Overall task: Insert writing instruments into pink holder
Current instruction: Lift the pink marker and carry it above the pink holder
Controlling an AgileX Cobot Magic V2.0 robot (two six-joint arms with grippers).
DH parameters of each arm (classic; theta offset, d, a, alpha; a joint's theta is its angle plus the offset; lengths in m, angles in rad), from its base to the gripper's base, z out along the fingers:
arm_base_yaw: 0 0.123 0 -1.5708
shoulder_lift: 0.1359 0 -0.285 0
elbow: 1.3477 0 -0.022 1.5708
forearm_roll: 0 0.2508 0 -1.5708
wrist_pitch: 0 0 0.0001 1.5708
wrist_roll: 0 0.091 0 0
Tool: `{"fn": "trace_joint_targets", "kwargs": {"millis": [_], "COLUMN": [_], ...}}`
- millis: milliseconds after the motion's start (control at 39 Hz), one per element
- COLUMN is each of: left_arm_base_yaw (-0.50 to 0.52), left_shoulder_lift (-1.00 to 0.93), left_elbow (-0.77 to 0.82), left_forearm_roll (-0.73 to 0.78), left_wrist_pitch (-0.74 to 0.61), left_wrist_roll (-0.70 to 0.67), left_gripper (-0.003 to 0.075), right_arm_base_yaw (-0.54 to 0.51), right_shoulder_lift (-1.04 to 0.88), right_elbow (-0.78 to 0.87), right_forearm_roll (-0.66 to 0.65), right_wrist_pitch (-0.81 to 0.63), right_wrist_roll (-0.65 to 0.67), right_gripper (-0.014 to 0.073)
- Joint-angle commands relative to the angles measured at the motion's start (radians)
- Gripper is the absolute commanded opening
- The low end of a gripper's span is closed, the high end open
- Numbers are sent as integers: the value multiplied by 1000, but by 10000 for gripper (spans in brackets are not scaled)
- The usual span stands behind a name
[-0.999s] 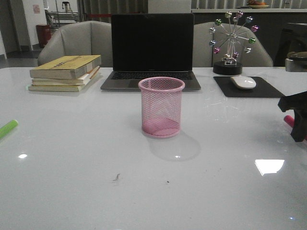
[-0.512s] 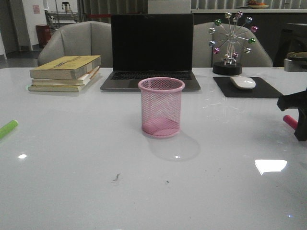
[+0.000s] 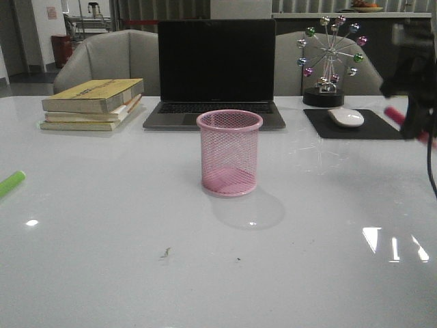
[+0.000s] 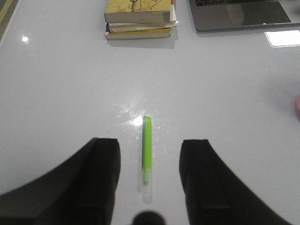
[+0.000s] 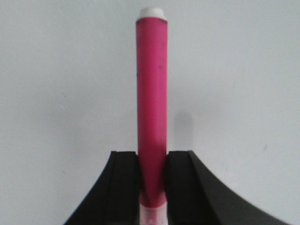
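The pink holder (image 3: 230, 152) stands upright and empty at the table's middle, in front of the laptop. A lime green marker (image 3: 11, 182) lies flat at the table's left edge. In the left wrist view the green marker (image 4: 146, 148) lies between the spread fingers of my left gripper (image 4: 150, 178), which is open and above it. My right gripper (image 3: 414, 113) is raised at the far right, above the table, shut on the magenta-pink marker (image 3: 397, 116). In the right wrist view the pink marker (image 5: 151, 103) sticks out from my right gripper (image 5: 152, 176).
A stack of books (image 3: 93, 104) lies at the back left. An open black laptop (image 3: 216, 72) stands behind the holder. A mouse (image 3: 346, 117) rests on a black pad (image 3: 351, 125), with a ferris-wheel ornament (image 3: 331, 61) behind. Chairs stand beyond the table.
My right gripper has risen from near the table surface to clear above the table, carrying the pink marker up with it. The holder and green marker have not moved.
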Motion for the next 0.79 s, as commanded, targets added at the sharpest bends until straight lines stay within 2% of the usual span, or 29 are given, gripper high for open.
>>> {"fn": "trace_joint_targets", "kwargs": {"millis": [0, 205, 384, 564, 769], "left_arm_base_yaw": [3, 3, 3, 3, 3], "left_shoulder_lift": [-4, -4, -4, -4, -4], "left_elbow": [-37, -37, -37, -37, -37], "left_forearm_roll": [-10, -10, -10, -10, -10], "left_wrist_pitch": [-67, -67, -67, -67, -67], "left_wrist_roll": [0, 0, 0, 0, 0], "left_gripper": [375, 375, 375, 375, 375], "right_arm_base_yaw": [33, 149, 338, 497, 563], "right_shoulder_lift": [-113, -196, -207, -174, -86], "right_elbow": [-91, -169, -152, 13, 220], "right_forearm_roll": [16, 29, 37, 36, 35], "right_wrist_pitch": [-63, -183, -464, -772, -1107], "right_wrist_roll": [-18, -18, -21, -22, -22], "right_gripper": [55, 55, 59, 59, 59]}}
